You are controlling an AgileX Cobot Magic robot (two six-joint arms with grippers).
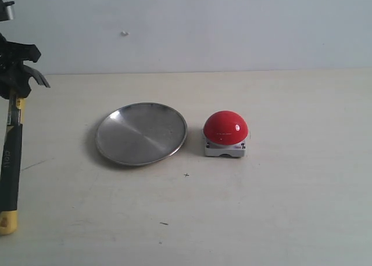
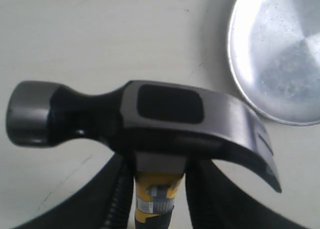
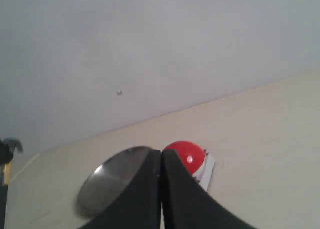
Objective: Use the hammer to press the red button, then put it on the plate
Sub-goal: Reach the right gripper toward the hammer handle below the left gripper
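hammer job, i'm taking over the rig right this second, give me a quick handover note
Left gripper: shut on the hammer at its yellow neck, head up and handle hanging down, at the far left of the exterior view.
Right gripper: shut, holding nothing.
Plate: bare, mid-view. The red button sits just right of it, not touching.
Done: hammer grasped.
To do: carry the hammer over to press the button, then lay it on the plate.
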